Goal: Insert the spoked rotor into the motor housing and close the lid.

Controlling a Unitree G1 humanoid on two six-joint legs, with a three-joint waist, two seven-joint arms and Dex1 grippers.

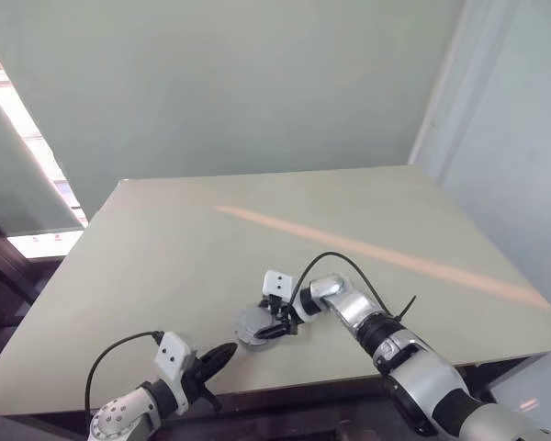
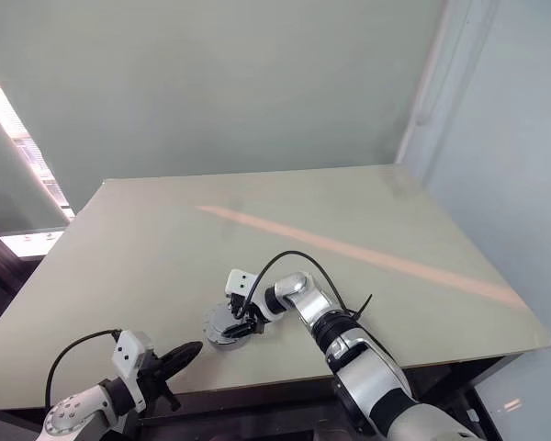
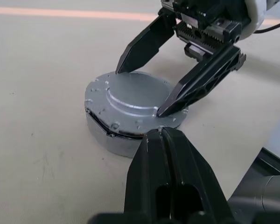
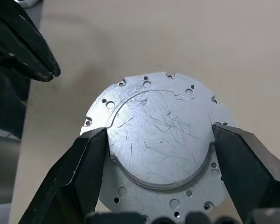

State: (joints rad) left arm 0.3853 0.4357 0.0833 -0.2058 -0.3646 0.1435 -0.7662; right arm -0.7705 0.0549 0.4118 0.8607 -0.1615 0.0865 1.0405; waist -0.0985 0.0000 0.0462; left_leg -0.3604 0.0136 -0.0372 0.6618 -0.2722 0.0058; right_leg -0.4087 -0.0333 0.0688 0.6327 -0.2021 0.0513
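The lid, a silver disc with small holes round its rim and a raised round centre, lies on the grey round motor housing near the table's front edge. A thin dark gap shows between lid and housing on one side. My right gripper reaches in from the right and is shut on the lid's raised centre, one fingertip against each side. My left gripper is shut, its tip just short of the housing's near side. The spoked rotor is hidden.
The beige table stretches away behind the housing, with a pale orange stripe across it. Its front edge runs just before both grippers. A black cable loops over my right wrist.
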